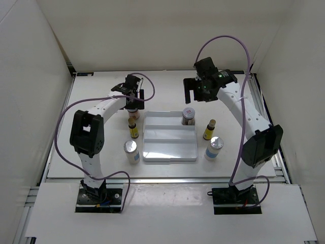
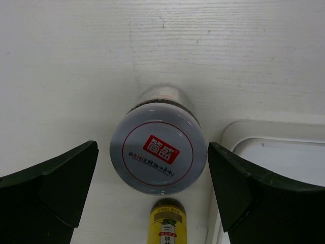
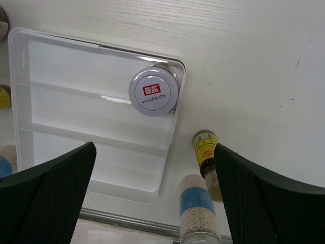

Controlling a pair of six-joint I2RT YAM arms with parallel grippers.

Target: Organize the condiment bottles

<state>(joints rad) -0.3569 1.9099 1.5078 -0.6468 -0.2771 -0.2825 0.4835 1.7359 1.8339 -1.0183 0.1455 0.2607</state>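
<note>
a: top view: one jar (image 1: 188, 116) stood in the tray's (image 1: 170, 152) far right corner. the rest were on the table (image 1: 96, 107), either side of it.
b: left wrist?
a: left hand (image 2: 152, 150) gaped wide and empty around a second jar (image 2: 158, 155), not touching it. a skewed close could've tipped it onto the yellow bottle (image 2: 167, 223) nearby.
b: right wrist?
a: right hand (image 3: 155, 147) spread fully, holding nothing, above that first jar. dipping might've knocked it over.

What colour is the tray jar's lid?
White lid with red ring and label; clearest in right wrist view.
</note>
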